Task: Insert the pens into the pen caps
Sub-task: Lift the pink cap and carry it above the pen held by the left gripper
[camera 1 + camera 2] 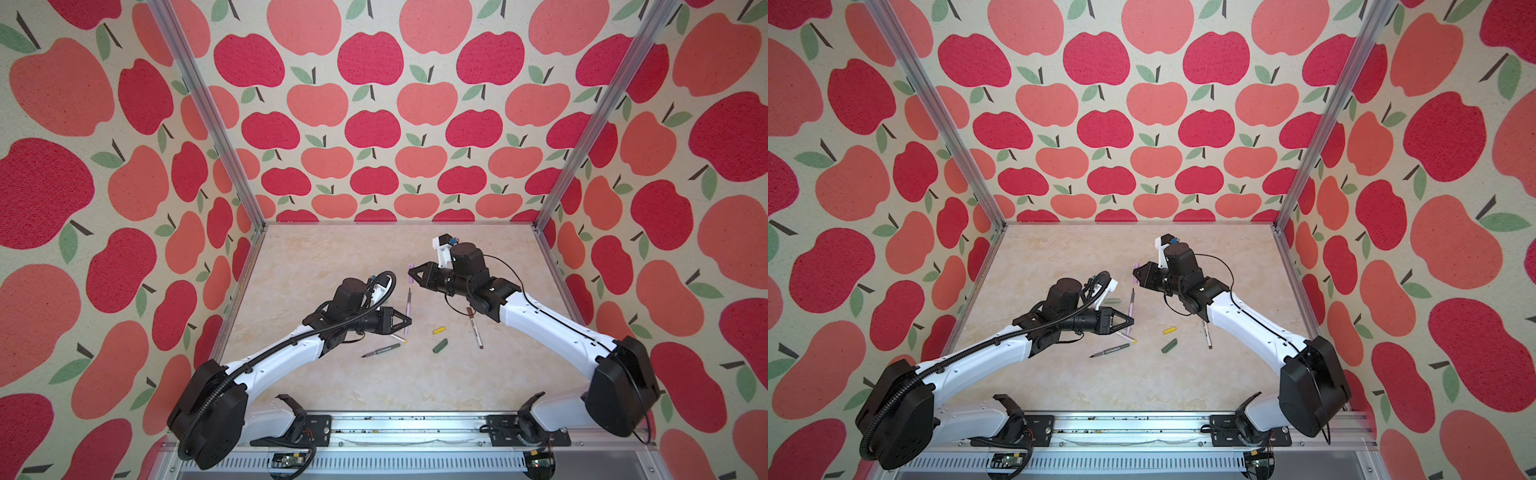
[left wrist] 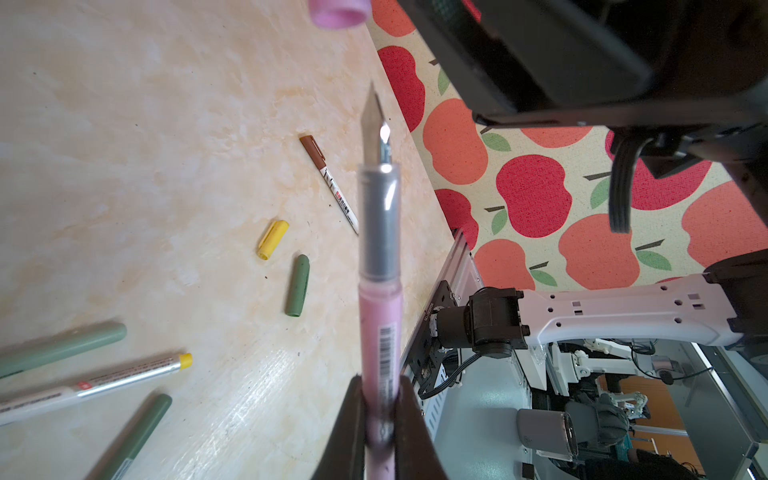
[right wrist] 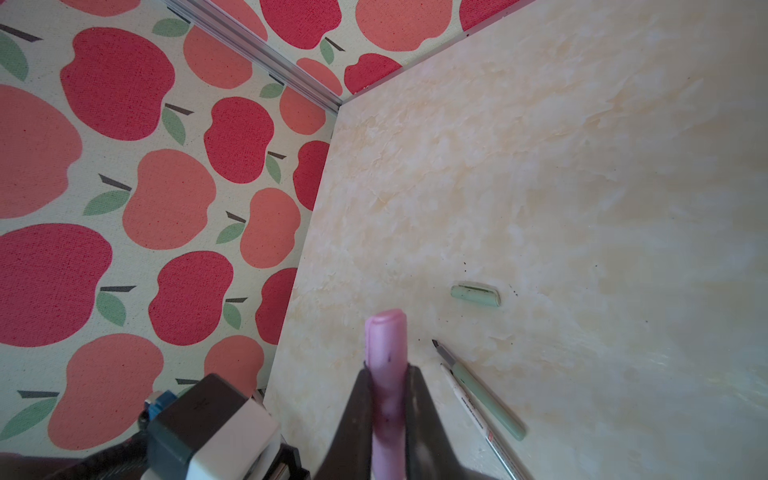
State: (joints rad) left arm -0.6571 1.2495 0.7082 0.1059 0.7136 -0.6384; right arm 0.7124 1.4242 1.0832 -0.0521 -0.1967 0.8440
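The pink pen (image 1: 408, 307) is pinched near its rear end by the left gripper (image 1: 409, 321), whose fingers are pressed onto the barrel. In both top views its long axis runs from the near side toward the back wall. The silver tip points away, at the pink cap (image 1: 412, 266). That cap is clamped in the right gripper (image 1: 410, 275), roughly in line with the pen. A gap is seen between tip and cap. Both arms are stretched in from the near corners over the table (image 1: 332, 266). The left gripper is turned rightward and the right gripper leftward. A yellow cap (image 1: 439, 330), a dark green cap (image 1: 440, 345) and a brown pen (image 1: 476, 328) are left lying flat.
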